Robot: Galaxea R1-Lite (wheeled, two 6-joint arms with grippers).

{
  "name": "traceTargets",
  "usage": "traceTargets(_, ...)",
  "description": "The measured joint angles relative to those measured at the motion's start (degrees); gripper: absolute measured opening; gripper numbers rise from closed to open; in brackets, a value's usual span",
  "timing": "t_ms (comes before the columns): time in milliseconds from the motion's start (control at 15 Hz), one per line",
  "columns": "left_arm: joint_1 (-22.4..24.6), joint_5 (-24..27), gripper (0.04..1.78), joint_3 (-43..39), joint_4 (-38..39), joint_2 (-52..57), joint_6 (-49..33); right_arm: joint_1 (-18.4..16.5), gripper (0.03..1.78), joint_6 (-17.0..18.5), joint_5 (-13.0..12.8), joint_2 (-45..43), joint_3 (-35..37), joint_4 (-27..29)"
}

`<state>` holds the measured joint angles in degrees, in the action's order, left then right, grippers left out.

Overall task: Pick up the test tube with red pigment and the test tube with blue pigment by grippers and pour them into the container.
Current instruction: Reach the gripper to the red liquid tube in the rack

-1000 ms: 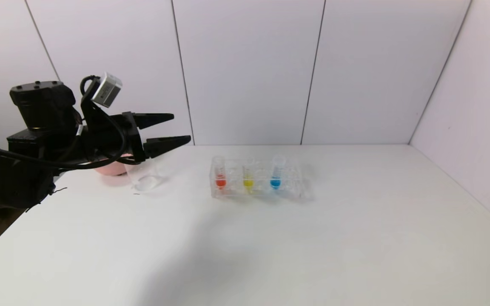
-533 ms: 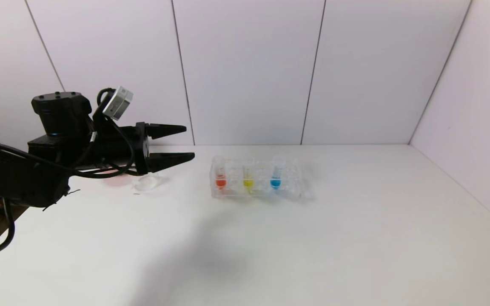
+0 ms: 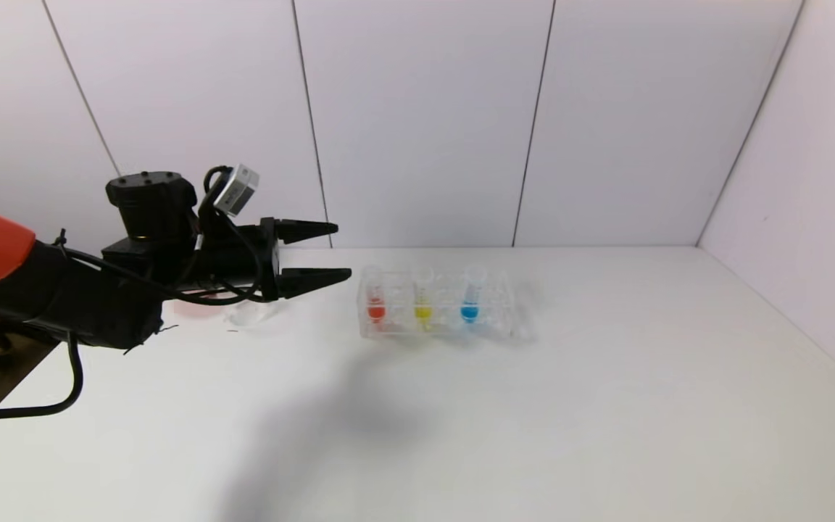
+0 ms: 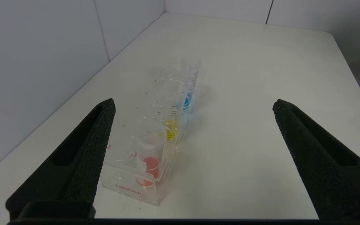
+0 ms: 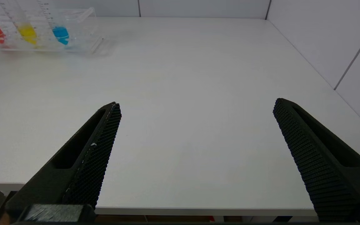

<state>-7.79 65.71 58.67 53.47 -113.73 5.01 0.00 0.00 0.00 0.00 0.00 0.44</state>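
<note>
My left pincer [image 3: 323,252] gapes wide, empty, beside the rack [image 3: 441,328] | red tube [image 3: 375,297]: light, slick, fragile | I'd pinch its bare upper wall.

Red tube [image 3: 375,301], blue tube [image 3: 470,299] upright in rack; beaker [image 3: 249,312] seemingly empty.

A white counter [image 3: 606,406] spreads wide under pale panelled walls [image 3: 425,123]. On it stands a clear tube rack [image 3: 493,308], lettered "Labshark" at its near end in the left wrist view. A yellow-liquid tube [image 3: 422,297] stands upright in it. Far left, a pink bowl [image 3: 189,309] peeks out, mostly hidden.
</note>
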Motion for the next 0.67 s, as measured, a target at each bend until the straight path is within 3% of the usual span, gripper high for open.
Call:
traceTargets(267,-2.49,-4.71,1.76,2.12,-0.06,-3.52,0.05,0.00,1.77,0.00,0.00,0.00,0.00,0.00)
traceTargets(667,-3.64,-5.34,1.76,4.22,-0.06,-8.27,0.24,0.00,1.77,0.00,0.00,0.00,0.00,0.00)
